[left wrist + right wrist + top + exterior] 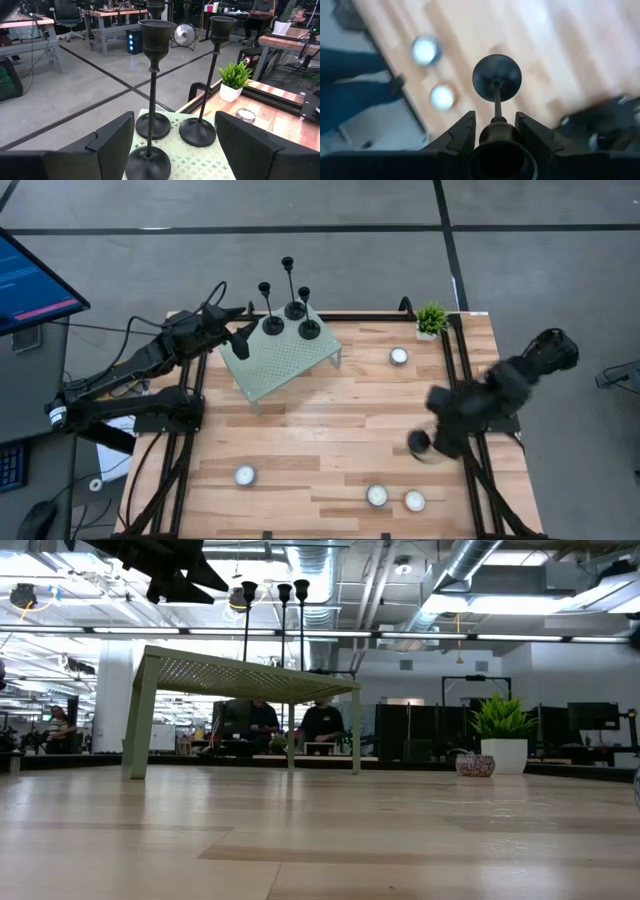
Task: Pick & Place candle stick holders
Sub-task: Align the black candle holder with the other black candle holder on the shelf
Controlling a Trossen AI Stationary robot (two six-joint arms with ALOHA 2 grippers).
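Three black candle stick holders [294,310] stand by their disc bases on the pale green perforated stand [265,365] at the table's far left; their cups [285,590] show in the low view. My left gripper [240,338] is open and level at the stand's left edge. Its fingers stop short of the nearest holder [151,90] without touching it. A fourth holder [418,442] hangs over the table's right side, with my right gripper [495,131] shut on it. My right gripper pinches the candle stick holder at the neck just under its top cup [495,125] between its two fingers. The fingers point down from above. The holder hangs upright below them, its stem and disc base [497,77] lifted clear of the table.
Tealight candles lie on the wood: one at the far right [399,356], one near left [245,475], two near right [376,495]. A small potted plant [432,318] stands at the far right corner. People sit at desks in the room behind [262,720].
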